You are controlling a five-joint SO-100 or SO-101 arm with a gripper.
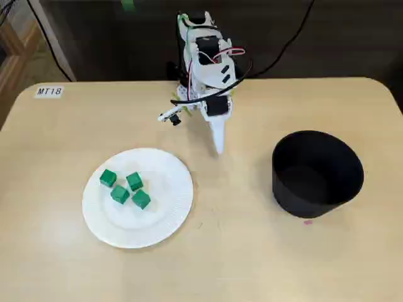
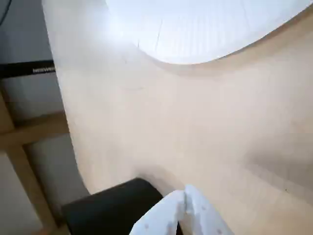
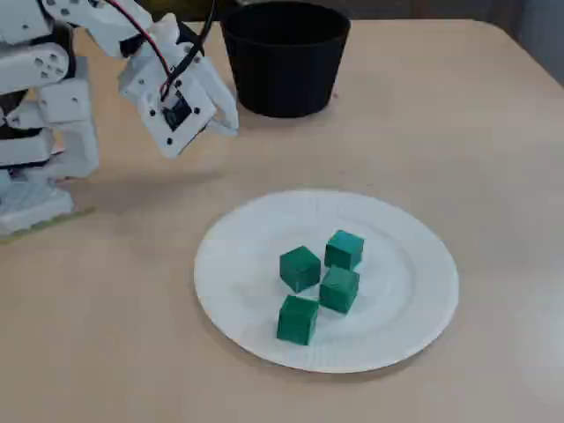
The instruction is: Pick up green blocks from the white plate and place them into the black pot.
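A: You're at the opening of a pick, as I read it. All four green blocks (image 1: pixel 119 194) sit bunched on the white plate (image 1: pixel 167 217), lower left in a fixed view. No green shows inside the black pot (image 1: pixel 308 192) at the right of that frame.

B: Agreed, nothing is delivered yet. Your pincer (image 1: pixel 218 146) hangs point-down over bare worktop (image 1: pixel 252 251), upper centre of the frame. It is between plate and pot and apart from both.

A: And it carries nothing. In the wrist view the fingertips (image 2: pixel 198 211) meet with no gap at the bottom edge. The plate's rim fills the top, and the pot's dark wall sits at lower left.

B: So your next move, I'd judge, is to swing toward the plate side with the jaws shut, then spread them and come down over one block.

A: Pick your target with care. In a fixed view the outlying block (image 3: pixel 298 319), lowest in the frame, looks the freest of the four. The other three crowd together just above it.

B: That's the one I'd take first. You'll want one finger on each side of it, clear of its neighbour. The risk is nudging the cluster, or pressing on the thin plate so that it shifts.

A: Once you have it, you'll need to carry it high enough to clear the pot's rim before you let go.
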